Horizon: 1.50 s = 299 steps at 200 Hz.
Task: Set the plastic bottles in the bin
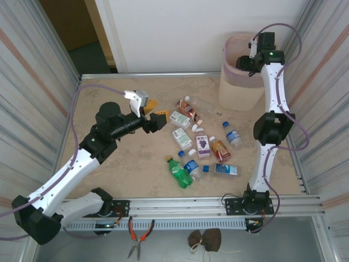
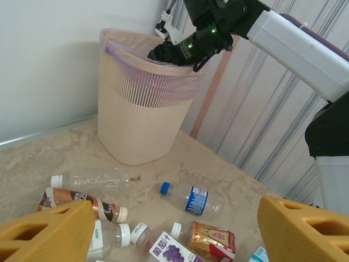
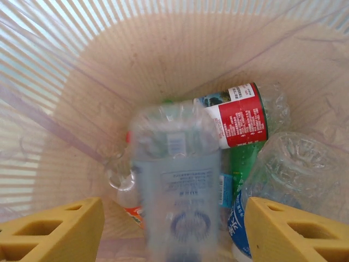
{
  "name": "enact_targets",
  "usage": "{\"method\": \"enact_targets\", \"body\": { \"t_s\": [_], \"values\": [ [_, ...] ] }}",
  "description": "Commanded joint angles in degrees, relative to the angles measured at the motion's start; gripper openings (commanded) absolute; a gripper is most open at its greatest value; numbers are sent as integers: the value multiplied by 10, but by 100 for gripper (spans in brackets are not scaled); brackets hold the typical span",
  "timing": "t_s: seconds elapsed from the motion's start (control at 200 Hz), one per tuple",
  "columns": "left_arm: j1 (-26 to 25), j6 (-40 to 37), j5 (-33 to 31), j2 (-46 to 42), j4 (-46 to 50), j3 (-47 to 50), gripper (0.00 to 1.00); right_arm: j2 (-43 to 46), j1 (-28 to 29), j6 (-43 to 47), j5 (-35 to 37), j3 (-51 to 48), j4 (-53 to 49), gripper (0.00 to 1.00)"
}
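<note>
Right arm was stretched up to the far right corner, elbow kinked, with its tool (image 1: pixel 248 61) hanging over the mouth of the bin (image 1: pixel 240 90). Its fingers (image 3: pixel 52 232) stood released, clear of a blurry clear bottle (image 3: pixel 174 180) between them, above a red-label bottle (image 3: pixel 240 114) inside. Left arm reached high over the tabletop (image 1: pixel 147 180), its tool (image 1: pixel 155 113) spread wide and empty, just beside the plastic bottles (image 1: pixel 196 142) scattered mid-tabletop.

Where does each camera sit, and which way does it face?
Top: high behind the robot, looking down on the table, bottles and bin; left arm, right arm show.
Left wrist: high beside the bottles, facing the bin; own yellow fingers, right arm.
Right wrist: over the bin, looking straight in; own fingers, a blurred bottle.
Shared: the bin.
</note>
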State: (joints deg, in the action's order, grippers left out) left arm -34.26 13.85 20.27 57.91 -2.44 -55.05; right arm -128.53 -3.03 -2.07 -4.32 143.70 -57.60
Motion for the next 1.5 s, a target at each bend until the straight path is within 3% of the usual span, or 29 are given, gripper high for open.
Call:
{"method": "enact_targets", "body": {
  "t_s": [0.0,0.225,0.536,0.802,1.067,1.493],
  "values": [
    [0,15,0,4,14,-3,77,38,-3,5,-3,19,-12,69],
    [-6,69,-6,19,57,-3,72,80,-1,-2,-3,19,-20,69],
    [-56,198,-105,46,197,15,69,168,15,-6,-11,-20,-22,69],
    [-99,364,-172,107,260,36,71,302,35,-19,-22,-163,37,70],
    [-107,543,-158,164,221,90,71,430,54,-45,-40,-335,117,70],
    [-108,651,-89,255,99,139,62,483,64,-50,-53,-424,131,70]
  ]
}}
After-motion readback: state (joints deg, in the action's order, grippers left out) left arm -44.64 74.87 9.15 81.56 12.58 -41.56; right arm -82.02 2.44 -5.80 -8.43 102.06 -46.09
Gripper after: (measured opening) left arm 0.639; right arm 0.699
